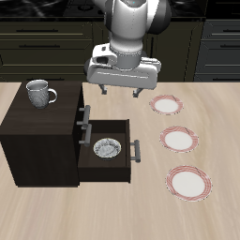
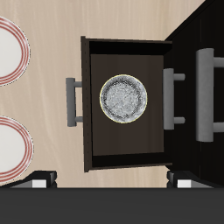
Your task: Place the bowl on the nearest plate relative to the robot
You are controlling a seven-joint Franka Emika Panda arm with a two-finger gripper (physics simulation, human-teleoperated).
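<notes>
The bowl [image 1: 108,148] lies in the open drawer [image 1: 120,172] at lower centre. The pincer [image 1: 119,91] hangs above, wide and empty. Three plates [image 1: 170,106] line the tabletop [image 1: 220,122] at right; a mug [image 1: 39,93] tops the cabinet [image 1: 37,141].

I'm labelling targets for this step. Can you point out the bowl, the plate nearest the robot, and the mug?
bowl [image 2: 122,98], wrist view, centre of its speckled inside.
plate [image 1: 169,106], exterior view, white middle of the farthest-back plate.
mug [image 1: 37,94], exterior view, its grey side wall.

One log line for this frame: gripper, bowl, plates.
gripper: open, above drawer | bowl: in open drawer, not held | plates: three, bare | target plate: farthest back
</notes>
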